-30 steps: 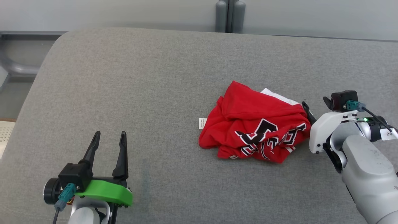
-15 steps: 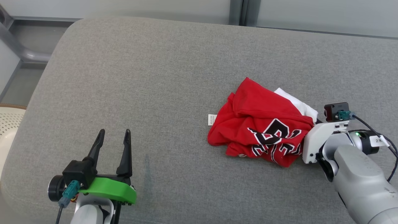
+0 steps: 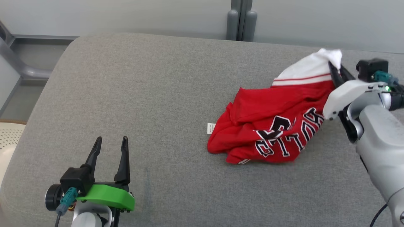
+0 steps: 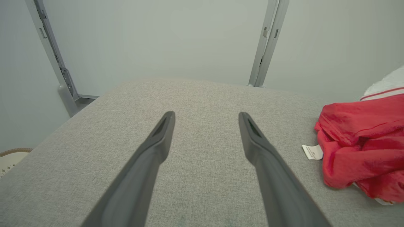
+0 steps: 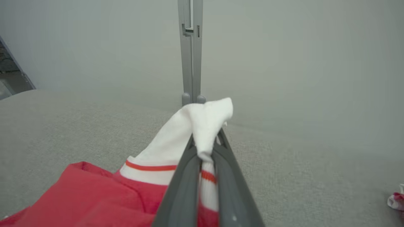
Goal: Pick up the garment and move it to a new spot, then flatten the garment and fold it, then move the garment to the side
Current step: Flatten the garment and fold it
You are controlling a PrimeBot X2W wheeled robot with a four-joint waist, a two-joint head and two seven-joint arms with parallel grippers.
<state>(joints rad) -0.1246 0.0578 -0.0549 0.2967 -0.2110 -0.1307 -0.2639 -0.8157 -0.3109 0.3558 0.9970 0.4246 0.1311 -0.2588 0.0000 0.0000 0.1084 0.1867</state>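
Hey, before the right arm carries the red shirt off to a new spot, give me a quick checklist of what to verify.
1. Right gripper shut on the garment's white edge: ok.
2. Garment lifted off the grey cushion: not ok, its red bulk lies on it.
3. Left gripper open, apart from the garment: ok.
4. Bare cushion left of the garment for a new spot: ok.
5. How many cloth layers are pinched: cannot tell.
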